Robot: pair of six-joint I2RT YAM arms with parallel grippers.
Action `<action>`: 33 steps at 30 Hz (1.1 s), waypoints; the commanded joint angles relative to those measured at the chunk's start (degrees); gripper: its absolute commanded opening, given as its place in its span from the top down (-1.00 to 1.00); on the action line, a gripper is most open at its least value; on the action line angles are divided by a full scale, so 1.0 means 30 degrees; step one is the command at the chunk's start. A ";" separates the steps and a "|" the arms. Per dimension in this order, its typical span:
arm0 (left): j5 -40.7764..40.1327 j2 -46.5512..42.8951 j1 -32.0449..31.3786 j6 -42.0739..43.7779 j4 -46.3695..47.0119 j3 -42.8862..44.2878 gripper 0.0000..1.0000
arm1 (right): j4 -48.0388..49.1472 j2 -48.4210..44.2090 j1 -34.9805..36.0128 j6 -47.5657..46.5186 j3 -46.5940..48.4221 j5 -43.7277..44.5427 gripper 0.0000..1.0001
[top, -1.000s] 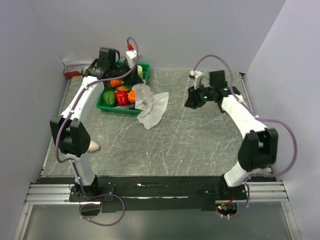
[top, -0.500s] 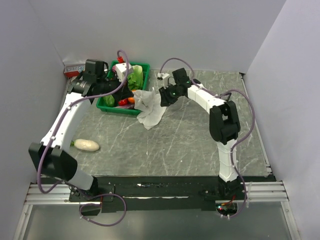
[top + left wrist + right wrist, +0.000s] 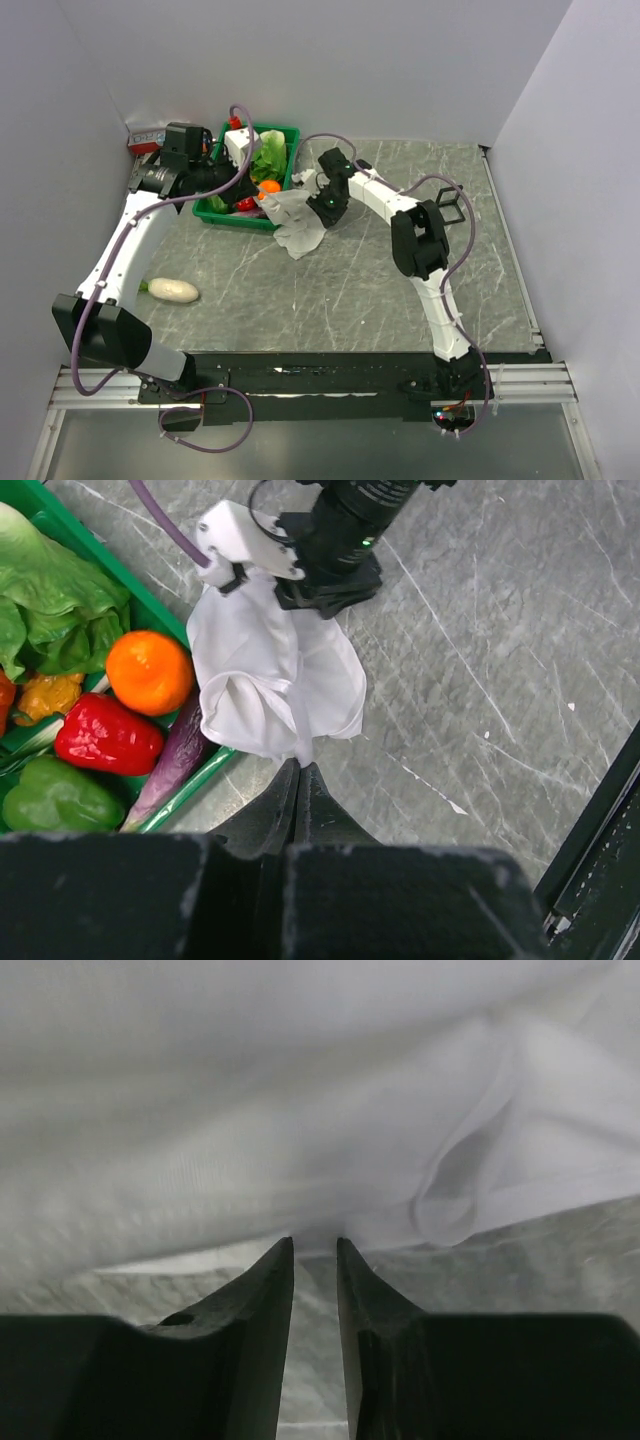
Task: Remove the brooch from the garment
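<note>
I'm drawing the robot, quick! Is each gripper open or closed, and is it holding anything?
Left gripper: closed, holding the white garment.
Right gripper: slightly open, tips at the edge of the garment, nothing visibly gripped.

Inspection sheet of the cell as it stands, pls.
surface: grey veined table, no spills seen
job's things: white garment crumpled against the basket; brooch not visible
clutter: green basket of vegetables; white oval lump
hands: left hand shut, holding the garment; right hand jaws narrowly apart at the garment's edge
cables: purple cable loops on both arms
surroundings: plain walls; red-and-white box in far left corner
</note>
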 commanded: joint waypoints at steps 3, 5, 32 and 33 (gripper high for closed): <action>0.0847 0.0311 0.0156 -0.0209 0.0755 -0.0256 0.99 | -0.2351 -0.1419 -0.0071 -0.0663 -0.3911 0.1553 0.42; 0.1083 0.0371 0.0157 -0.0268 0.0814 -0.0433 0.99 | -0.2729 -0.2702 -0.0216 -0.0576 -0.5662 0.2022 0.46; 0.1201 -0.0684 0.0303 -0.0384 0.0053 -0.2019 0.99 | 1.2879 -0.7814 -0.0836 -1.1350 -1.1095 -0.1874 -0.02; 0.1289 -0.0539 0.0303 -0.0618 0.0053 -0.1813 0.99 | 1.3318 -0.7548 -0.0746 -1.1588 -1.0978 -0.1873 -0.02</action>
